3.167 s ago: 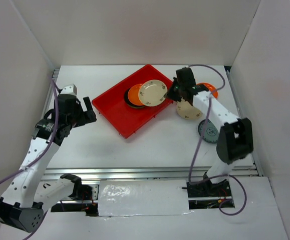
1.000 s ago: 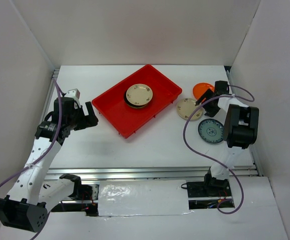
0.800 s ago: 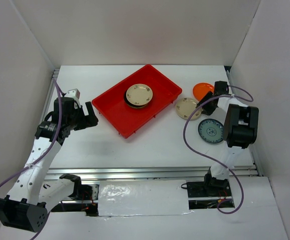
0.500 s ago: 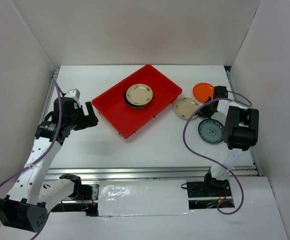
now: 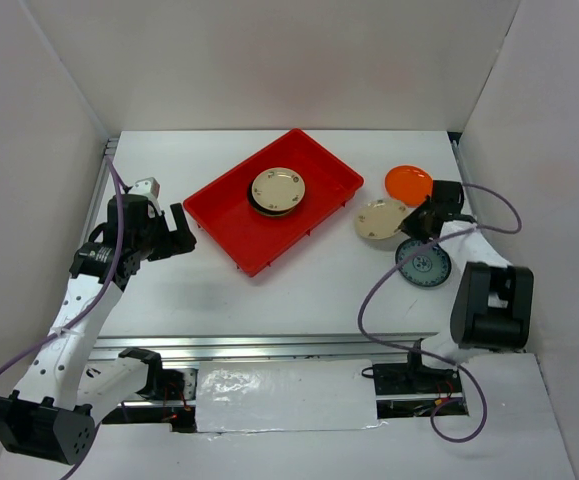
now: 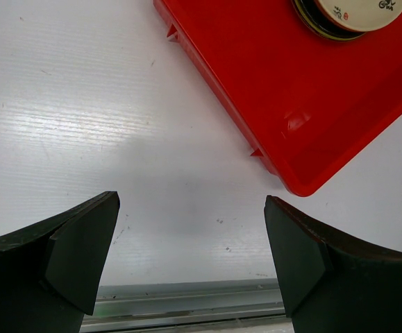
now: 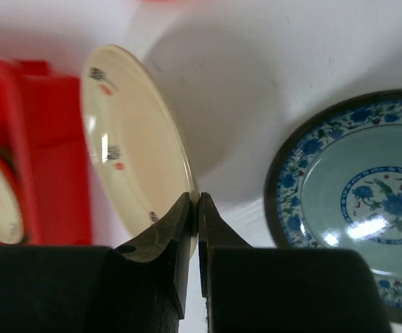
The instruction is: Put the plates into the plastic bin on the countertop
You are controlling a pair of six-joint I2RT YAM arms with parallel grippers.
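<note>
Right gripper [image 7: 195, 208] pinching rim of tilted beige plate [image 7: 128, 139]; left gripper [image 6: 190, 229] spread wide above white countertop [image 6: 82, 125]; white walls [image 5: 269, 60] around.

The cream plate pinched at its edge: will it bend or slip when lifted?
Probably stiff: the cream plate shows no bend with the right pincer gripping only its thin rim. Its surface shines, so it may slip or swivel in that narrow hold. It looks glazed like the blue-patterned plate beside it, so likely breakable.

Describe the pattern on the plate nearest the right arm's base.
Patterned plate: blue flowers on pale green; right wrist view.
</note>
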